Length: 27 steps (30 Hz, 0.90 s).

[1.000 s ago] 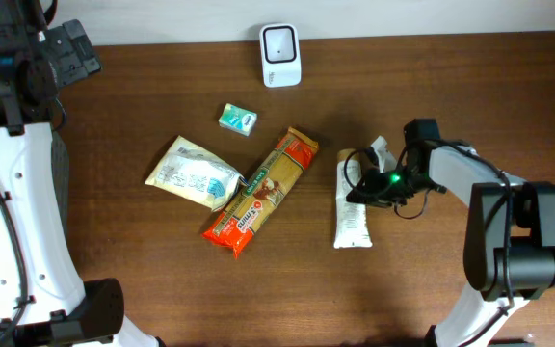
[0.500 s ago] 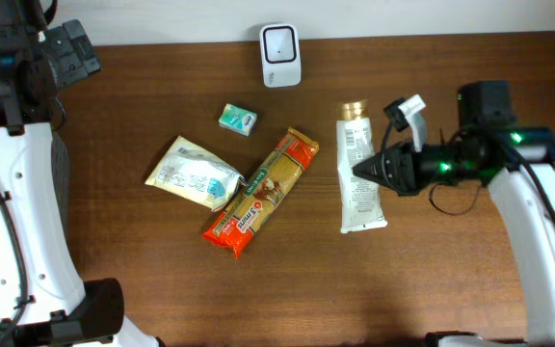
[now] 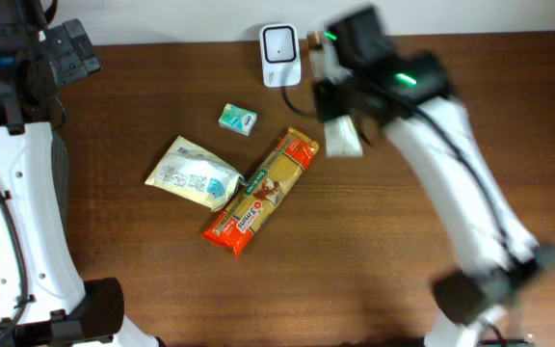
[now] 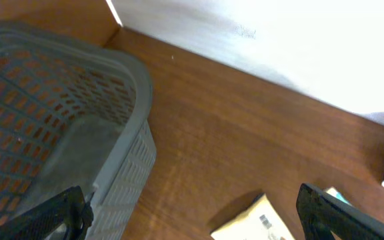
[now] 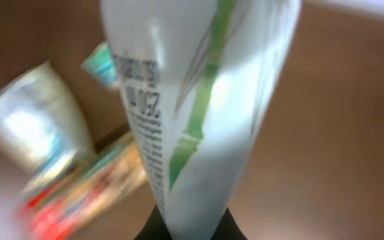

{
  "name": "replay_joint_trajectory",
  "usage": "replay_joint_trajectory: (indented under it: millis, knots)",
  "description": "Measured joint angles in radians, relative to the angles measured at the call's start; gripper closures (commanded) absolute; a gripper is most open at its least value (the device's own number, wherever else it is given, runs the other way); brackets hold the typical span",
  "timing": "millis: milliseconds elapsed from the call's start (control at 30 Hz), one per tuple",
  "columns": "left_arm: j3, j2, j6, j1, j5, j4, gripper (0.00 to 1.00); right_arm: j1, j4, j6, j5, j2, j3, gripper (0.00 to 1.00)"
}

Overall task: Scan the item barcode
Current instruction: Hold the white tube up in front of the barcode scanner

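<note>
Worktop [image 3: 403, 270]: brown wood that fills most of the overhead view.
Right arm [image 3: 451, 164]: white and blurry. It goes from the lower right of the overhead view up to the top middle.
Right jaws: clenched on the tube. In the right wrist view their dark tips pinch it at the bottom edge.
Left arm [image 3: 17, 193]: white and black, along the left edge of the overhead view.
Left jaws: spread wide with nothing between them. Their dark tips sit in the two bottom corners of the left wrist view.
Basket [image 4: 59, 120]: grey and full of little holes, on the left side of the left wrist view.
Pasta packet [image 3: 261, 191]: long, orange and red, lying slanted in the middle of the overhead view.
Tube [image 3: 343, 138]: white with green stripes, held up off the worktop at the top middle, just right of the scanner. It looks blurry from above.
Pouch [image 3: 193, 173]: white and blue, lying just left of the pasta packet.
Scanner [image 3: 280, 55]: white with a dark window, at the top middle of the overhead view.
Small box [image 3: 238, 119]: green and white, between the scanner and the pouch.
</note>
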<state>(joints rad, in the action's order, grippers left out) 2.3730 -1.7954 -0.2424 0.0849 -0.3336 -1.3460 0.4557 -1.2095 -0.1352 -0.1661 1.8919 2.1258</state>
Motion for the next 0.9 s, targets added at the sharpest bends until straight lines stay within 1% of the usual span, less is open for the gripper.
replay_joint_trajectory:
  millis: [33,100,133,167,233,300,367,433,500,700,900]
  knots:
    - [0.0,0.0,0.0,0.0,0.0,-0.001,0.01,0.027,0.074,0.035,-0.152,0.139,0.072,0.96]
    - [0.0,0.0,0.0,0.0,0.0,-0.002,0.01,0.063,0.304,0.161,-0.385,0.328,0.101,0.96]
    - [0.0,0.0,0.0,0.0,0.0,-0.002,0.01,0.076,0.416,0.245,-0.48,0.41,0.102,0.96]
    - [0.0,0.0,0.0,0.0,0.0,-0.002,0.01,0.083,0.576,0.347,-0.538,0.481,0.1,0.96]
    - [0.0,0.0,0.0,0.0,0.0,-0.003,0.01,0.083,0.808,0.509,-0.589,0.559,0.102,0.96]
    - [0.0,0.0,0.0,0.0,0.0,-0.002,0.01,0.081,1.006,0.686,-0.625,0.612,0.103,0.96]
    - [0.0,0.0,0.0,0.0,0.0,-0.004,0.01,0.074,1.118,0.825,-0.629,0.647,0.107,0.96]
    - [0.0,0.0,0.0,0.0,0.0,-0.004,0.01,0.068,1.133,0.906,-0.631,0.681,0.11,0.96]
    - [0.0,0.0,0.0,0.0,0.0,-0.004,0.01,0.059,1.13,0.945,-0.63,0.714,0.11,0.96]
    - [0.0,0.0,0.0,0.0,0.0,-0.004,0.01,0.027,1.131,0.971,-0.63,0.732,0.11,0.96]
    - [0.0,0.0,0.0,0.0,0.0,-0.004,0.01,0.038,1.13,0.978,-0.63,0.732,0.11,0.96]
